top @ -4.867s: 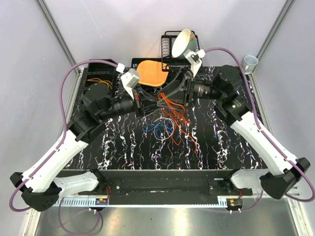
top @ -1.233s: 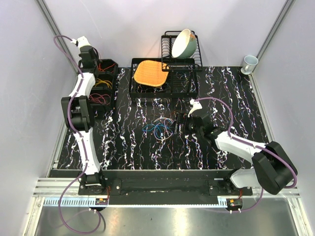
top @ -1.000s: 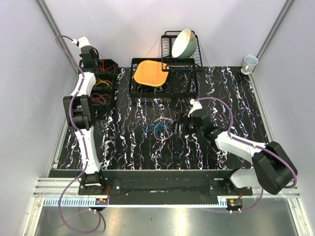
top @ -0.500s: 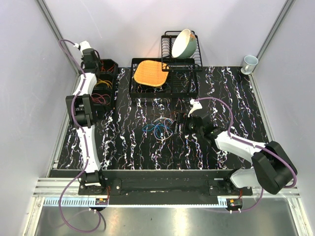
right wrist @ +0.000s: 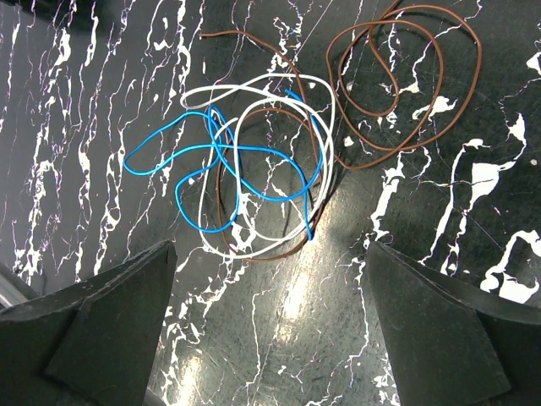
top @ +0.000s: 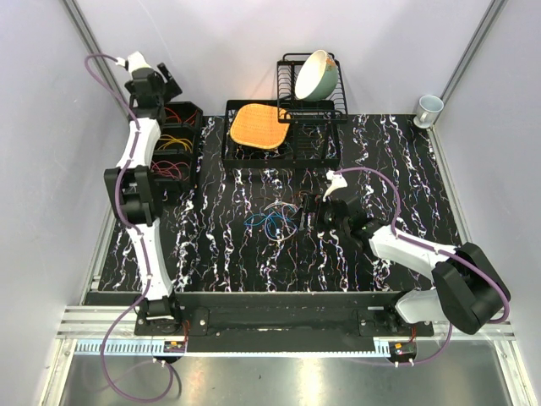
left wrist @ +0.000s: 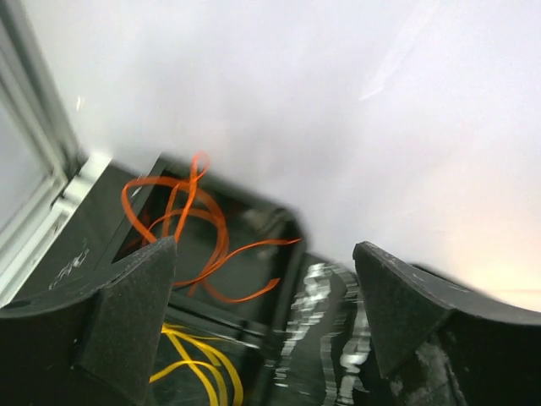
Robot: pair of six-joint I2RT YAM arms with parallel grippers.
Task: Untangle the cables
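Observation:
A tangle of cables (top: pixel 272 222) lies mid-table: a blue cable (right wrist: pixel 211 169), a white cable (right wrist: pixel 270 110) and a brown cable (right wrist: pixel 406 76) loop over each other. My right gripper (top: pixel 306 211) sits low just right of the tangle; in its wrist view the right gripper (right wrist: pixel 270 271) is open and empty. My left gripper (top: pixel 162 85) is raised over the back of the black bin (top: pixel 196 127), open with nothing between its fingers (left wrist: pixel 135 313). An orange cable (left wrist: pixel 194 224) lies in the bin's back compartment and a yellow cable (left wrist: pixel 199 368) in the one nearer.
A red cable (top: pixel 169 167) fills the bin's nearest compartment. Behind the tangle stands a black tray (top: pixel 228 152) with an orange mat (top: pixel 256 124), and a dish rack (top: pixel 325 139) holding a bowl (top: pixel 317 74). A cup (top: pixel 429 108) stands back right.
My left gripper went from shut to open above the bin and rose toward the back wall; the orange cable now rests in the bin. The right arm stayed still.

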